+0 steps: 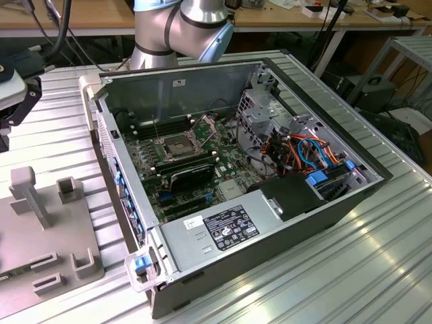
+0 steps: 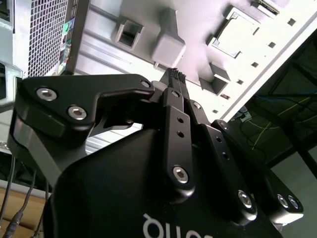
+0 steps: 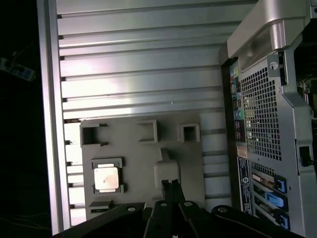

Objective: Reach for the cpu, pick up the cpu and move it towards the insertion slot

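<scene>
The cpu (image 3: 106,178) lies flat, pale face up, in a square nest on the grey fixture plate (image 3: 138,148). The plate rests on the ribbed aluminium table (image 3: 138,54), just beside the open computer case (image 1: 270,229). I see my gripper (image 3: 171,184) over the plate in both wrist views, its jaws pressed together with nothing between them. Its tips are near a raised grey block (image 3: 166,171) on the plate and apart from the cpu, which nothing touches. How high the tips stand above the plate I cannot tell. In the exterior view the insertion slot (image 1: 177,144) sits on the motherboard (image 1: 226,165) inside the case, with its shiny frame around a dark centre, well apart from the fixture plate outside the case wall. The arm's base (image 1: 175,27) stands beyond the case's far wall.
</scene>
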